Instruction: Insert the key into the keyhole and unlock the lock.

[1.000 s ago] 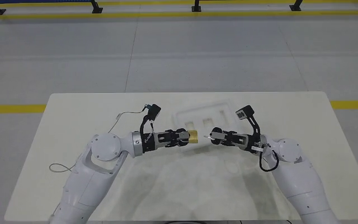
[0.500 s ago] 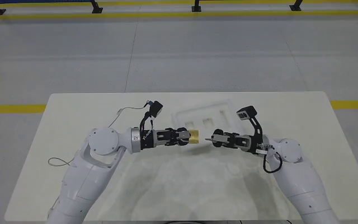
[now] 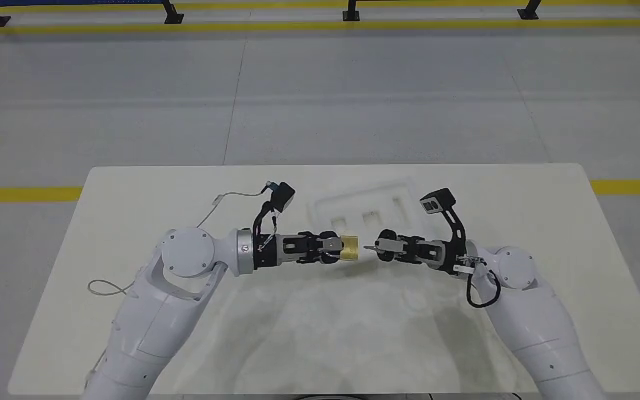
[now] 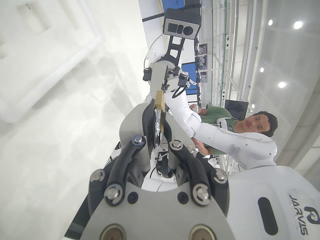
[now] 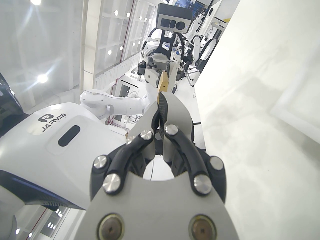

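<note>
Gap has narrowed over the last second: key [image 3: 372, 248] tip now just beside lock [image 3: 351, 245], not yet touching. Left tool [image 3: 336, 245] clamped on lock, right tool [image 3: 386, 246] pinching key, both above counter [image 3: 300, 340].

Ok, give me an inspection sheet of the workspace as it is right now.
Surface: white table.
Job's things: brass lock held in the left gripper; key held in the right gripper, tip just short of the lock's face, not yet inserted.
Clutter: white foam tray behind the grippers.
Grippers: both shut, facing each other above the table.
Cables: thin cable looped on the table beside the left arm.
Surroundings: grey floor with yellow lines.
</note>
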Available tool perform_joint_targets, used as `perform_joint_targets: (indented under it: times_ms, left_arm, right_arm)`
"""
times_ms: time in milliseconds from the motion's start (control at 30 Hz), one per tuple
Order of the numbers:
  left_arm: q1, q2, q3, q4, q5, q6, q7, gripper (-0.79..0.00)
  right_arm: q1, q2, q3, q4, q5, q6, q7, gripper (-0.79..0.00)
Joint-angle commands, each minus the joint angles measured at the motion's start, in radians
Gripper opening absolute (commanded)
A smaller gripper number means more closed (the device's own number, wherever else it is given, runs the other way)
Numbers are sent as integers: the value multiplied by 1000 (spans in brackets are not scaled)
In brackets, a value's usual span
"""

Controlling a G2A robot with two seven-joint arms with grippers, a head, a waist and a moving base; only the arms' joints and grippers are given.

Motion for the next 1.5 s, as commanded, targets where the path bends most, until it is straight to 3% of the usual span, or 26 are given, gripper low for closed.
perform_joint_targets:
  times_ms: [0, 700, 1000, 1200, 1467]
  left_arm:
    - [0, 1, 2, 0, -2, -2, 2, -785]
    - [1, 4, 4, 0, -1, 1, 8, -785]
    - [4, 5, 9, -1, -5, -8, 13, -785]
    - [-57, 17, 14, 51, 19, -8, -156, -785]
    - [-139, 26, 19, 107, 20, -11, -242, -785]
  right_arm:
    - [2, -1, -7, 1, -2, 0, -7, -785]
    - [28, -5, -57, 11, -30, 4, -46, -785]
    - [19, 6, -18, 21, -21, 8, -22, -785]
    - [11, 19, 13, 20, -11, 29, 67, -785]
    - [2, 33, 29, 10, 16, 72, 154, -785]
